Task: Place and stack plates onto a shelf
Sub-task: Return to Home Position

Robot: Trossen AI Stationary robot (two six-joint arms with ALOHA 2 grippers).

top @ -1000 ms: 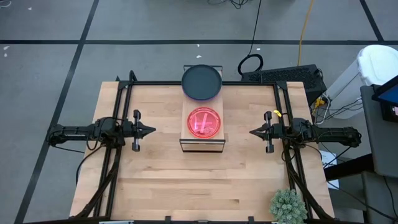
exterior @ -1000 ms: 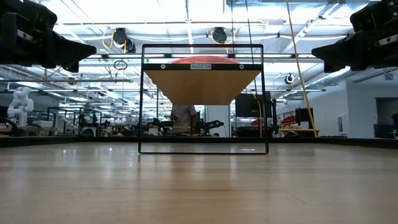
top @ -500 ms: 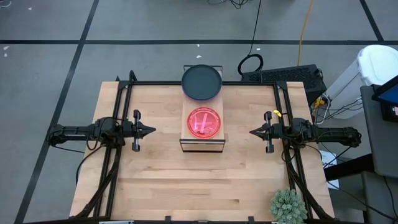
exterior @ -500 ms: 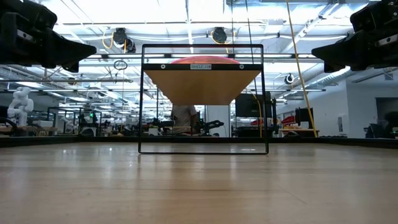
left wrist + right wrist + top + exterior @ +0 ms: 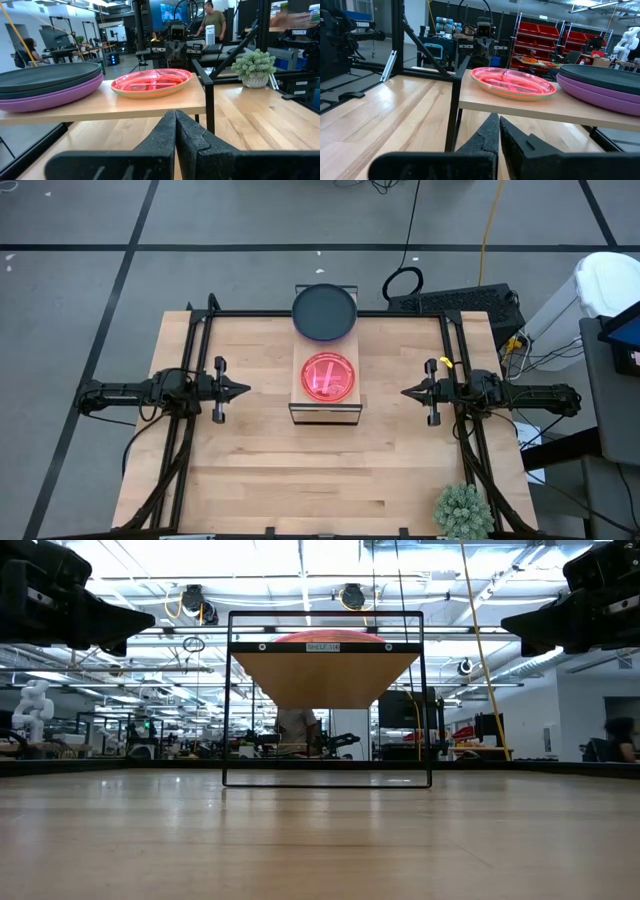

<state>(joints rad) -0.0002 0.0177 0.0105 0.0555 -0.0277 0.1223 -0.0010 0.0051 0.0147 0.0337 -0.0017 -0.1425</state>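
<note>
The shelf stands mid-table, its light wood top on a thin black frame. Two stacks rest on its top. Toward the near end lies a pink-red plate on a green one. At the far end sit dark plates on purple ones, overhanging the table's far edge. My left gripper hovers left of the shelf, shut, pointing at it. My right gripper hovers right of the shelf, shut, pointing at it. Both are at about the height of the shelf top.
A small potted plant stands at the table's near right corner. Black frame rails run along the left, right and far sides. A keyboard and cables lie beyond the far right edge. Bare wood lies in front of the shelf.
</note>
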